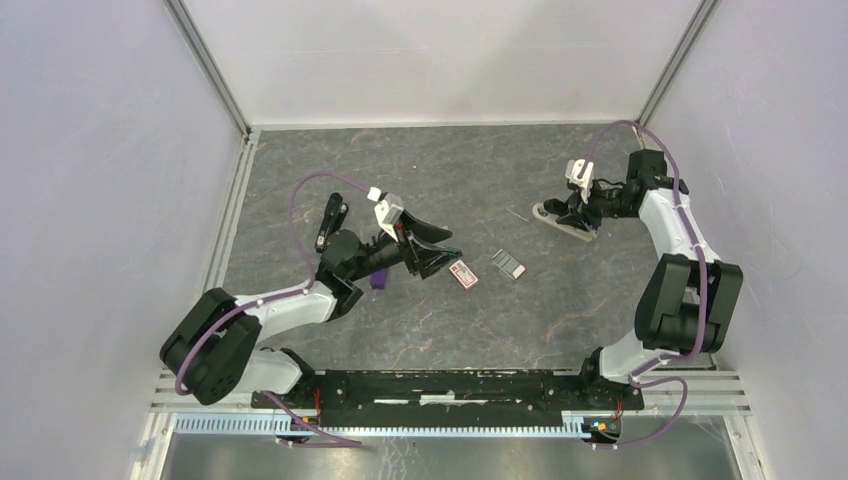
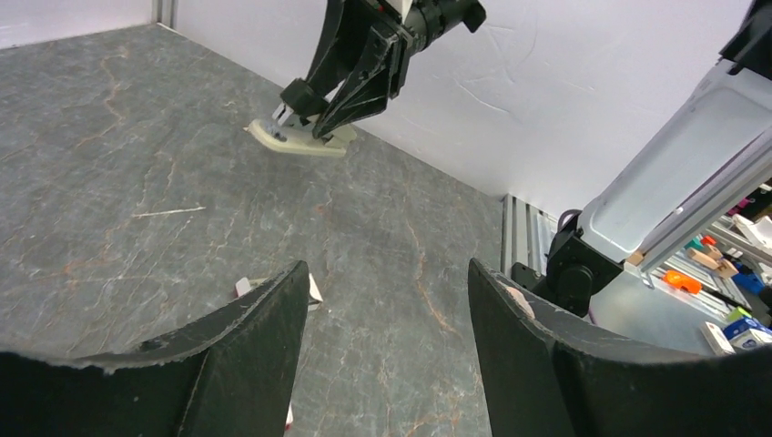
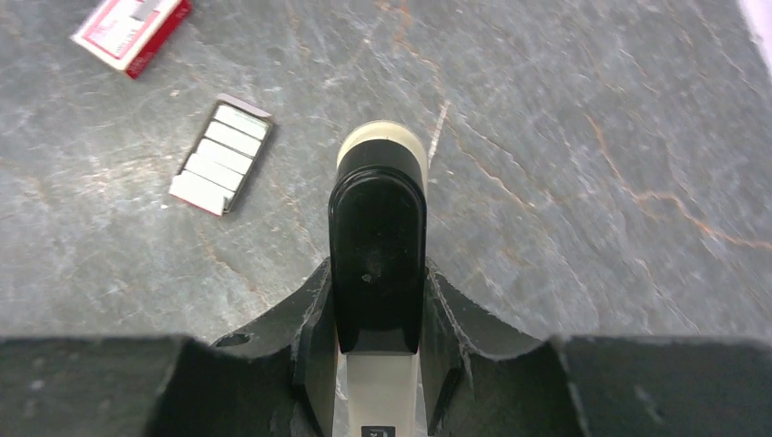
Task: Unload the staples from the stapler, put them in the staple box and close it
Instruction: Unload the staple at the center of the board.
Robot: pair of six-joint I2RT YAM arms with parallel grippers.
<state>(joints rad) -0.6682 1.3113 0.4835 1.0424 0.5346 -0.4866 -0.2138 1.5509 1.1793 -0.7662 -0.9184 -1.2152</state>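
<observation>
Grey marbled tabletop (image 1: 420, 340) fills the floor of a white-walled booth, and you have one arm on each side of it. On the left, your left gripper (image 2: 387, 273) hangs high over the table with its two black fingers spread wide and nothing between them. Just beneath that arm's wrist a purple block (image 1: 378, 280) shows on the surface, mostly hidden by the arm.

Just right of the left fingertips lies a little red-and-white box (image 1: 462, 272), flat on the table. Just beside it, a touch further right and apart from it, sit the staples (image 1: 507, 264): silvery ridged strips packed side by side, lying in a small open tray near the middle of the table and well apart from the stapler. Farther back and slightly right, a thin single pin (image 1: 516, 214) lies by itself on the stone.

On the right, toward the far side of the table, you find the stapler (image 3: 377, 228). Its beige rail is held up above the surface and the black bar sits along the top of it. Your right gripper (image 3: 377, 291) is clamped on the stapler, one finger pressed against each long side of the black bar, with the rounded beige end poking out beyond the fingertips toward the middle of the table. From the left wrist camera you see that same grip from across the table, close to the far wall.
</observation>
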